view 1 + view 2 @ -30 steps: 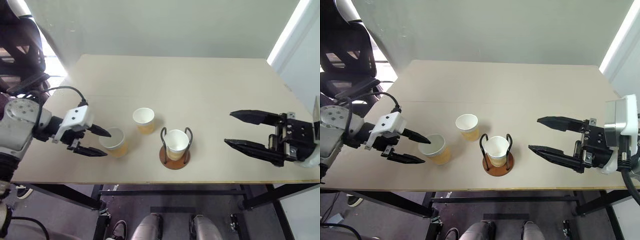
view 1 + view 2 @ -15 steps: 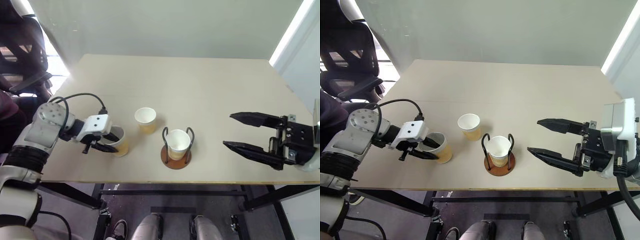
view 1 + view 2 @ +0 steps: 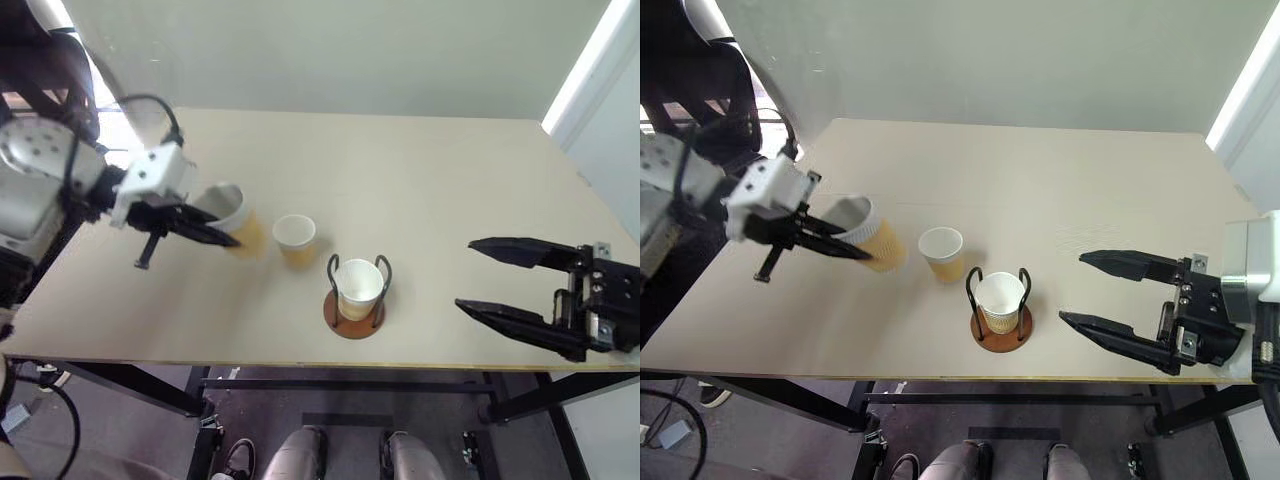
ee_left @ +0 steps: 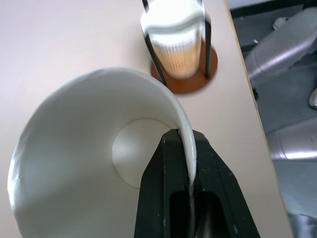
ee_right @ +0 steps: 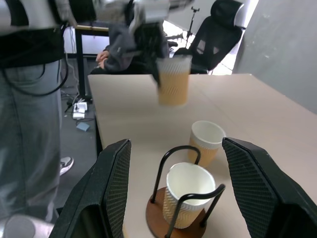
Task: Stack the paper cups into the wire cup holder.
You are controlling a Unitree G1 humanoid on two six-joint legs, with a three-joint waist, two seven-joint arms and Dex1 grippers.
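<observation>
With one cup already sitting in the wire cup holder [image 3: 355, 300] near the table's front edge and another just behind it, the left gripper [image 3: 215, 232], pinching a lifted cup's [image 3: 238, 222] rim, should carry it straight above the holder while the right gripper [image 3: 495, 280] waits open.

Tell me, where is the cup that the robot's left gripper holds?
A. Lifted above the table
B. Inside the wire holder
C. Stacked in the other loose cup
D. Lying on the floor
A: the left gripper pinches the cup by its rim, clear of the table, with the holder off to the side.
</observation>
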